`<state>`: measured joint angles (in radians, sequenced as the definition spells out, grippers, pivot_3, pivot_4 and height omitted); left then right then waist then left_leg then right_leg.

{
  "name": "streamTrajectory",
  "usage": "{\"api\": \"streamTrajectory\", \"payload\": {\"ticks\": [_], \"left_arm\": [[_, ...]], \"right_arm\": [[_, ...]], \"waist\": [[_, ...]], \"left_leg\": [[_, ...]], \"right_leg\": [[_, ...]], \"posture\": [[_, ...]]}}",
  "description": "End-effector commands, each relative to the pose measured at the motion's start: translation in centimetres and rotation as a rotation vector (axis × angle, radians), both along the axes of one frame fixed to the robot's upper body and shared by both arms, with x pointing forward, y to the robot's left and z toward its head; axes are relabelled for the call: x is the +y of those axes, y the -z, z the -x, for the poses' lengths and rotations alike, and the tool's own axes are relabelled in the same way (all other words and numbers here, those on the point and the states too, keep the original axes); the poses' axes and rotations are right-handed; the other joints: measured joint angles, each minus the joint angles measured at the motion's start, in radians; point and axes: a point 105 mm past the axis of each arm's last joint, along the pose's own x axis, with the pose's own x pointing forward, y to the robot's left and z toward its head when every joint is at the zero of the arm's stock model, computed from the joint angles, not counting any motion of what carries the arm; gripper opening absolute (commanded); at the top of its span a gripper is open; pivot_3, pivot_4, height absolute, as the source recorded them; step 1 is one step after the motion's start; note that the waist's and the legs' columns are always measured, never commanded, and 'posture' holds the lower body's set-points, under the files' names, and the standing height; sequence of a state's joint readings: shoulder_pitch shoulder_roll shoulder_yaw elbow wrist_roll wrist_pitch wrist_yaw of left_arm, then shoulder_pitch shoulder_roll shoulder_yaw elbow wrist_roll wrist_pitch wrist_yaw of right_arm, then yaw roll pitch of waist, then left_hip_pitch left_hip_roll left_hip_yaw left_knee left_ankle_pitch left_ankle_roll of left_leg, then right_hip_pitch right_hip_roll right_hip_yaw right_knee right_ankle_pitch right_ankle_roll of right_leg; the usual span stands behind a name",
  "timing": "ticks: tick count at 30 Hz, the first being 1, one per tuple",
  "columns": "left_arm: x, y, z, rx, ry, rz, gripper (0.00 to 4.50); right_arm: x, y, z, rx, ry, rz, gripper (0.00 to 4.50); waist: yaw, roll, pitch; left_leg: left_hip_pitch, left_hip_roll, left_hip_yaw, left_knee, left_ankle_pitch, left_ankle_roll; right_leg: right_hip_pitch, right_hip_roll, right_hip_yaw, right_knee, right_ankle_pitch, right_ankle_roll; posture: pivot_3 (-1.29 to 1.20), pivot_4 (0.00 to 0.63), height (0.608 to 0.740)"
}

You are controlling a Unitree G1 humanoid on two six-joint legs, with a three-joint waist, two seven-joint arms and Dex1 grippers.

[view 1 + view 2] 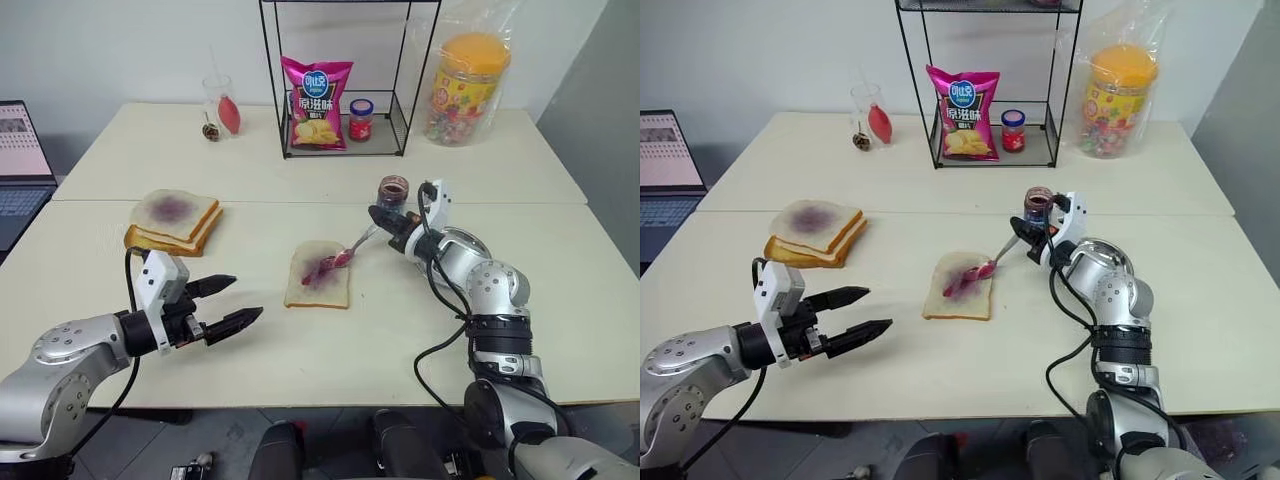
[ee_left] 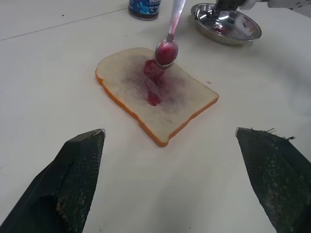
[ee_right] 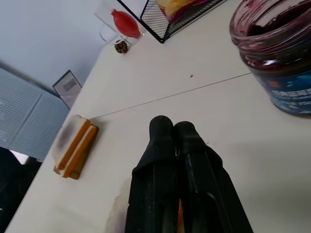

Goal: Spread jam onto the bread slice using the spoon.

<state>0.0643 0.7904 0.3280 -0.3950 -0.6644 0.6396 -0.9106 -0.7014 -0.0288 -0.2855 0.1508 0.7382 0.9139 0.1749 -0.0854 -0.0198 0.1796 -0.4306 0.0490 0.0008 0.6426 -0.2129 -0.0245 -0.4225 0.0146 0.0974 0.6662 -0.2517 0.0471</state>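
Observation:
The bread slice (image 1: pixel 318 278) lies flat in the middle of the table with a purple-red smear at its centre. My right gripper (image 1: pixel 385 219) is shut on the handle of the spoon (image 1: pixel 352 249), and the jam-coated bowl (image 2: pixel 166 51) rests on the slice's far part. The jam (image 1: pixel 392 189) stands in its open glass jar just behind that gripper, close beside it (image 3: pixel 277 53). My left gripper (image 1: pixel 247 297) hovers open to the left of the slice, its fingers pointing at it and holding nothing.
A stack of bread slices (image 1: pixel 175 221) sits at the left. At the back are a wire rack (image 1: pixel 400 110) with a crisps bag (image 1: pixel 318 90) and a blue-lidded jar (image 1: pixel 361 120), a bagged sweets tub (image 1: pixel 465 88) and a glass (image 1: pixel 222 108). A metal dish (image 2: pixel 226 29) lies near the jar.

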Motion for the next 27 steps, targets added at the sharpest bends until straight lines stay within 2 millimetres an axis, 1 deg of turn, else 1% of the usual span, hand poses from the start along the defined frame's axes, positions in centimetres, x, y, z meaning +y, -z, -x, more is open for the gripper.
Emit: {"api": "streamTrajectory", "payload": {"ticks": [1,5,9,15,20,22,24,26,27], "left_arm": [[-0.1,-0.9,0.1,-0.046,0.022,-0.01,4.5],[-0.3,-0.9,0.1,-0.047,0.024,-0.009,4.5],[-0.3,-0.9,0.2,-0.047,0.025,-0.01,4.5],[-0.3,-0.9,0.2,-0.048,0.027,-0.013,4.5],[-0.6,-0.9,0.0,-0.049,0.042,-0.01,4.5],[-0.5,-1.0,-0.2,-0.051,0.045,-0.013,4.5],[-0.4,-1.3,-0.6,-0.06,0.05,-0.019,4.5],[-0.5,-1.7,-1.0,-0.074,0.065,-0.024,4.5],[-0.8,-2.3,-1.2,-0.088,0.084,-0.025,4.5]], "right_arm": [[1.4,-2.6,0.4,-0.063,-0.034,-0.053,0.05],[2.2,-1.8,-0.1,-0.039,-0.014,-0.048,0.05],[1.7,-0.8,-0.9,-0.032,0.028,-0.003,0.05],[-1.2,0.2,-1.6,-0.035,0.104,0.066,0.05],[-2.4,0.4,-1.4,-0.033,0.13,0.079,0.05],[-2.4,0.3,-1.2,-0.035,0.123,0.074,0.05],[-1.7,-0.3,-0.7,-0.043,0.086,0.023,0.05],[-0.9,-1.8,-0.1,-0.064,0.04,-0.055,0.05],[-0.4,-3.0,0.5,-0.087,-0.002,-0.101,0.05]], "waist": [[-0.001,0.0,0.0],[-0.002,0.0,0.0],[-0.002,0.0,0.0],[0.0,0.0,0.0],[-0.001,0.0,0.0],[-0.001,0.0,0.0],[0.002,0.0,0.0],[0.001,0.0,0.0],[0.001,0.0,0.0]], "left_leg": [[0.0,0.0,0.0,0.0,0.0,0.0],[0.0,0.0,0.0,0.0,0.0,0.0],[0.0,0.0,0.0,0.0,0.0,0.0],[0.0,0.0,0.0,0.0,0.0,0.0],[0.0,0.0,0.0,0.0,0.0,0.0],[0.0,0.0,0.0,0.0,0.0,0.0],[0.0,0.0,0.0,0.0,0.0,0.0],[0.0,0.0,0.0,0.0,0.0,0.0],[0.0,0.0,0.0,0.0,0.0,0.0]], "right_leg": [[0.0,0.0,0.0,0.0,0.0,0.0],[0.0,0.0,0.0,0.0,0.0,0.0],[0.0,0.0,0.0,0.0,0.0,0.0],[0.0,-0.001,0.0,-0.001,0.0,0.0],[0.0,0.0,0.0,0.0,0.0,0.0],[0.0,0.0,0.0,0.0,0.0,0.0],[0.0,0.0,0.0,0.0,0.0,0.0],[0.0,0.0,0.0,0.0,0.0,0.0],[0.0,0.0,0.0,0.0,0.0,0.0]], "posture": [[0.0,0.15,0.74],[0.0,0.15,0.74],[0.0,0.15,0.74],[0.0,0.15,0.74],[0.0,0.15,0.74],[0.0,0.15,0.74],[0.0,0.15,0.74],[0.0,0.15,0.74],[0.0,0.15,0.74]]}}
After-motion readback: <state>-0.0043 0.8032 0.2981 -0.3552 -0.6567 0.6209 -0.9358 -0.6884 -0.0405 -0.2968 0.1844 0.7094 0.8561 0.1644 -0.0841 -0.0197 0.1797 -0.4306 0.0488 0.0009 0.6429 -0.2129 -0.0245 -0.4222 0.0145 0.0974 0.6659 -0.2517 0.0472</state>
